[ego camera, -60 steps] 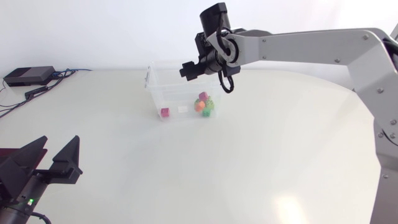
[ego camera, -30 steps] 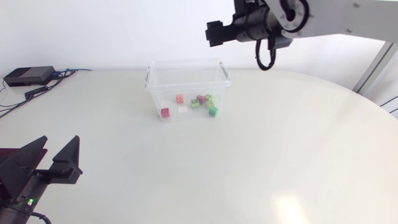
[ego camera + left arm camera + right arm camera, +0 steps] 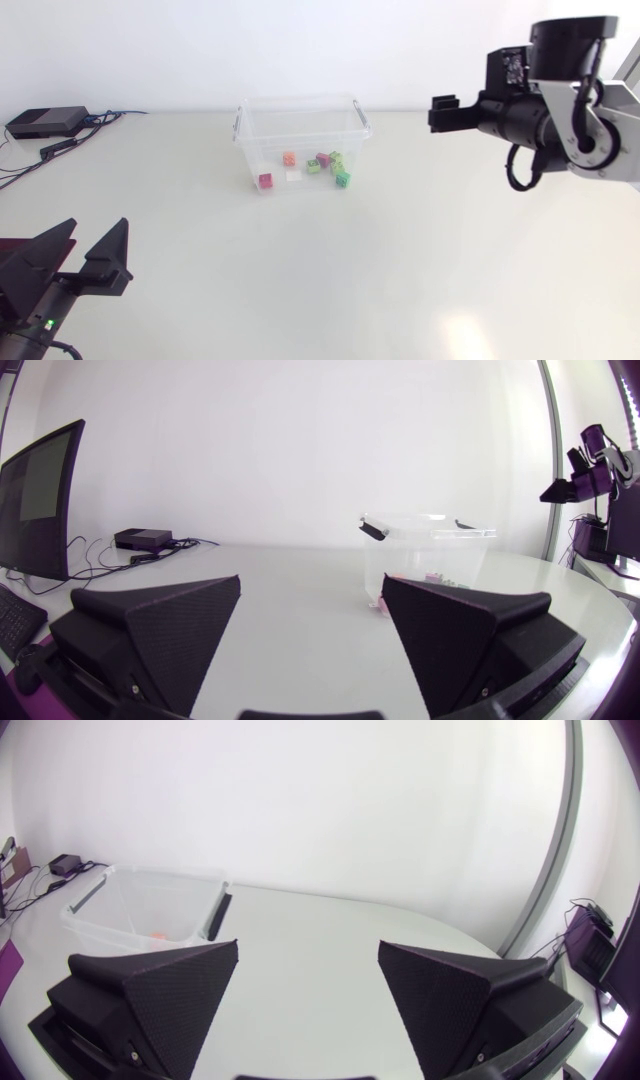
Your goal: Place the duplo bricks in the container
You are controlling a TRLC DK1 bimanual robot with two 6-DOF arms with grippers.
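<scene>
**Item 1. Container** point(image 3: 300, 108): clear tub, no lid on it, upright at the far middle of the worktop point(image 3: 400, 270).

**Item 2. Duplo bricks** point(image 3: 323, 158): 7 made out, all on the container floor. The orange brick point(image 3: 289, 158) sits toward the back. The pink brick point(image 3: 265, 180) and white brick point(image 3: 293, 175) lie by the near wall. A purple one and 3 green ones cluster at the right side. None seen loose on the worktop.

**Item 3. Right gripper** point(image 3: 308, 955): raised, well apart from the container, off to its right. Fingers spread wide, nothing between them.

**Item 4. Left gripper** point(image 3: 95, 235): low at the near left corner, well apart from the container. Fingers wide, empty.

**Item 5. Black box** point(image 3: 45, 122): far left corner, with cables.

**Handling note (judgement):** the task looks finished, so the step in hand is probably parking the right arm. Keep it high and clear of the container rim on the way. Leave the fingers open. Check the worktop behind the tub's walls for any hidden brick.
</scene>
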